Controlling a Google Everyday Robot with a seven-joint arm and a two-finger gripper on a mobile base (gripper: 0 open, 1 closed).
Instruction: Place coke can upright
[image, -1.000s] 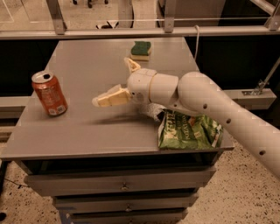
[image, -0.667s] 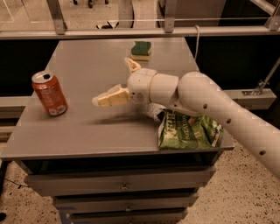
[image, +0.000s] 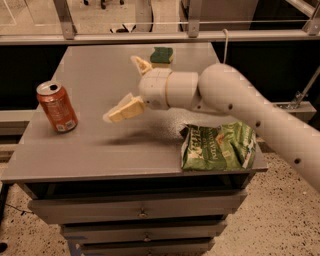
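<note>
The coke can (image: 57, 106), red-orange with a silver top, stands upright near the left edge of the grey table (image: 90, 150). My gripper (image: 125, 86) hovers over the middle of the table, to the right of the can and apart from it. Its two cream fingers are spread wide: one (image: 123, 109) points toward the can, the other (image: 141, 64) points toward the back. It holds nothing.
A green chip bag (image: 217, 146) lies at the table's front right, under my arm. A green-and-yellow sponge (image: 161, 55) sits at the back edge. A metal rail (image: 150, 36) runs behind the table. Drawers (image: 142, 212) are below the top.
</note>
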